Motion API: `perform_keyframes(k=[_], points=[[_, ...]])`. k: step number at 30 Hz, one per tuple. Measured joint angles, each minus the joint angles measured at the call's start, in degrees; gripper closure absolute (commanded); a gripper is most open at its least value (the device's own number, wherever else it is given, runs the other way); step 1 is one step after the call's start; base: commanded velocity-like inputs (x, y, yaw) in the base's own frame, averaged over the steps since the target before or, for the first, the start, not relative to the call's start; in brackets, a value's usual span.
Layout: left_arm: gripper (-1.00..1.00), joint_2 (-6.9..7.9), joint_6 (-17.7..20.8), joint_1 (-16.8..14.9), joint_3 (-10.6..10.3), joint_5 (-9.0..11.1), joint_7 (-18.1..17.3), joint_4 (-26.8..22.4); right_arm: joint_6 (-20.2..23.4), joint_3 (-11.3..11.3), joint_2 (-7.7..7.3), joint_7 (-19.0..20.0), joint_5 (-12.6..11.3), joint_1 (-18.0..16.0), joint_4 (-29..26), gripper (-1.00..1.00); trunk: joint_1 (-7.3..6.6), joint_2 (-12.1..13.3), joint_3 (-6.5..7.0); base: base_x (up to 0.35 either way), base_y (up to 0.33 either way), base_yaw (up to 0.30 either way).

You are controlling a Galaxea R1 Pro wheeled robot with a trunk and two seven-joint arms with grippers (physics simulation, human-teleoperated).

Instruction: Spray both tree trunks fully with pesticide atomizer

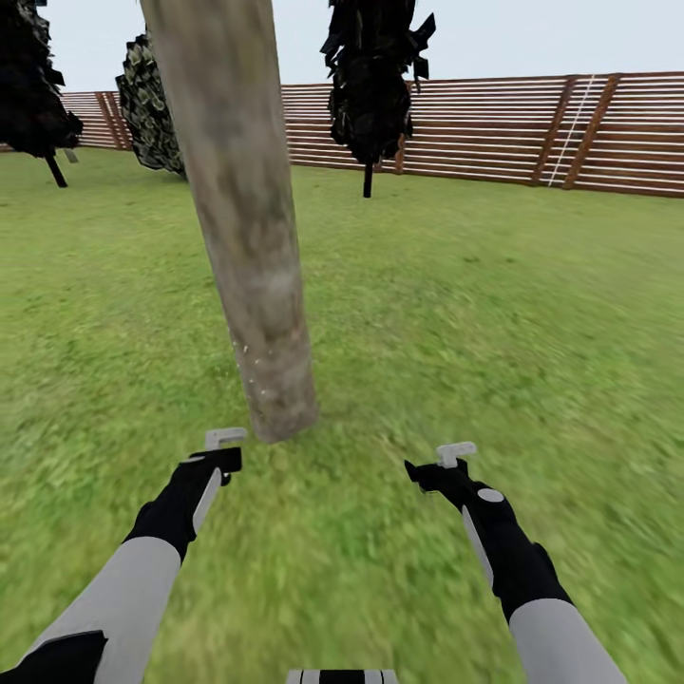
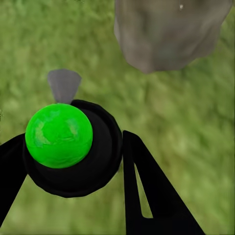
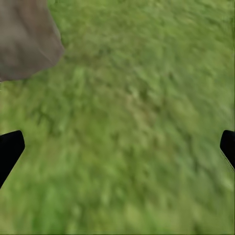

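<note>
Since the trunk (image 1: 249, 237) needs coating, my left jaws clench the atomizer (image 2: 68, 147) near its base; right jaws released.

We see two dark columnar trees (image 1: 375, 81) (image 1: 33, 85) on thin stems, a mottled leafy shrub (image 1: 150, 104) between them, pale grey sky (image 1: 532, 38) above.

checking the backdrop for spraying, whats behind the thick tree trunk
Behind the tree trunk lie green lawn, a mottled shrub, a thin dark tree and the brown slatted fence. The trunk covers a strip of fence and grass directly behind it.
</note>
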Motion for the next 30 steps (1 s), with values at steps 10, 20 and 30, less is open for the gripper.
perform_keyframes(k=[10, 20, 30], points=[[1.0, -0.02, -0.1, 0.0, 0.0, 0.1, 0.0, 0.8, 0.0, 0.0, 0.04, 0.0, 0.0, 0.0, 0.0, -1.0, 0.0, 0.0, 0.0, 0.136, -0.255, 0.181], [1.0, -0.92, -0.2, 0.0, 0.0, 0.1, 0.0, 1.4, 0.0, 0.1, 0.05, 0.0, 0.0, 0.0, 0.0, -1.0, 0.0, 0.0, 0.0, 0.0, -0.275, 0.013], [1.0, -0.97, -0.2, 0.0, 0.0, 0.0, 0.0, 0.7, 0.0, 0.1, 0.05, 0.0, 0.0, 0.0, 0.0, -1.0, 0.0, 0.0, 0.0, -0.135, -0.265, 0.258]])
